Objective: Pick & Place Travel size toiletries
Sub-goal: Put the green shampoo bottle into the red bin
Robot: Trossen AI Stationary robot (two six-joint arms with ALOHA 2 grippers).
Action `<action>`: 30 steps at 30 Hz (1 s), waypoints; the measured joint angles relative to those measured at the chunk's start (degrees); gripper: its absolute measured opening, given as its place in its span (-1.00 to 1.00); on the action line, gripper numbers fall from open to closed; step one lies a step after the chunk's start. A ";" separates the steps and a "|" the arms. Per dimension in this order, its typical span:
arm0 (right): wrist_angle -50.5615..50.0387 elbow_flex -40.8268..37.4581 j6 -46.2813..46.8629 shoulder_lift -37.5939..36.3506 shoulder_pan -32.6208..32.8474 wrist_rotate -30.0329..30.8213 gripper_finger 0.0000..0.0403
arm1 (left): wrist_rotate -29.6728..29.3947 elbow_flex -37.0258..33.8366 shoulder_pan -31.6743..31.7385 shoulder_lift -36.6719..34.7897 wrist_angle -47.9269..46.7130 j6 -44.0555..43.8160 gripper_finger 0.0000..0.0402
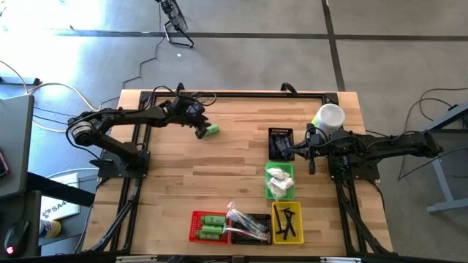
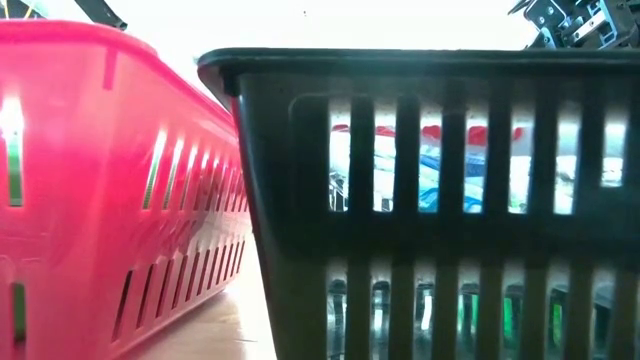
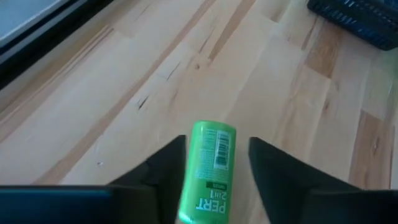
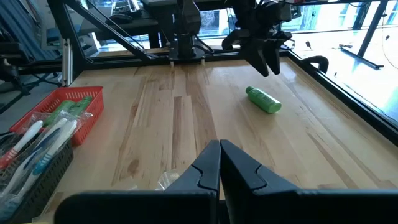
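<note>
Green plastic is showing between the left gripper's (image 3: 211, 171) parted fingers: the small green bottle (image 3: 208, 171) is lying on its side on the wooden table (image 3: 124, 93), jaws hovering above and not touching it. In the right wrist view the gripper (image 4: 264, 59) is hanging just above the bottle (image 4: 263, 99). Judged light, rigid and smooth, liable to roll; best taken across mid-body. Label is reading "PERT 2in1", plus a barcode. Right gripper (image 4: 219, 163) is waiting closed by the baskets.
</note>
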 joint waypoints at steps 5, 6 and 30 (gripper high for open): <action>0.00 0.00 0.04 0.00 -0.01 0.00 -0.99 | -0.02 0.00 0.00 0.00 -1.34 0.00 0.21; 0.00 0.00 0.04 0.00 0.01 0.00 -0.99 | -0.02 0.00 0.00 0.00 -1.58 0.00 0.28; 0.00 0.00 0.06 0.00 0.00 0.00 -0.99 | -6.83 -0.02 -8.54 0.02 -4.45 5.92 0.56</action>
